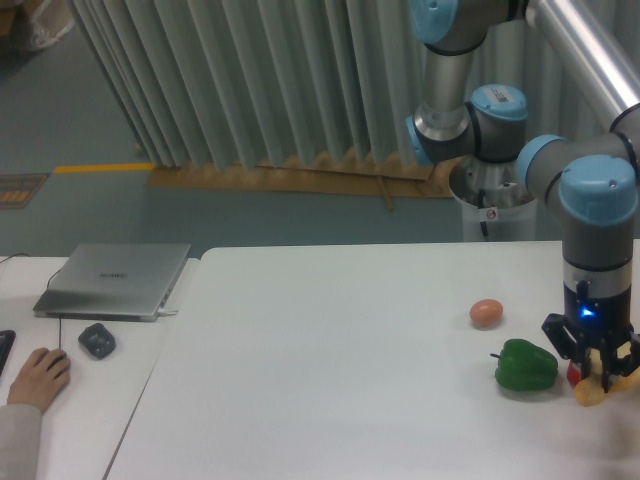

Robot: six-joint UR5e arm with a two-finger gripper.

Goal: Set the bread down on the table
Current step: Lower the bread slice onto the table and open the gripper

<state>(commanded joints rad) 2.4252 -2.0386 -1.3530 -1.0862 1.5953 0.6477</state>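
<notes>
My gripper (598,376) hangs at the right side of the white table (330,370), pointing down, shut on the bread (597,387), a pale yellow-tan piece showing below and between the fingers. The bread is just above or at the tabletop; I cannot tell whether it touches. The gripper stands in front of the red pepper (573,374), hiding most of it.
A green pepper (526,365) lies just left of the gripper, and a brown egg (486,313) sits behind it. On the left desk are a closed laptop (115,280), a mouse (97,340) and a person's hand (38,376). The arm's base (497,195) stands behind the table.
</notes>
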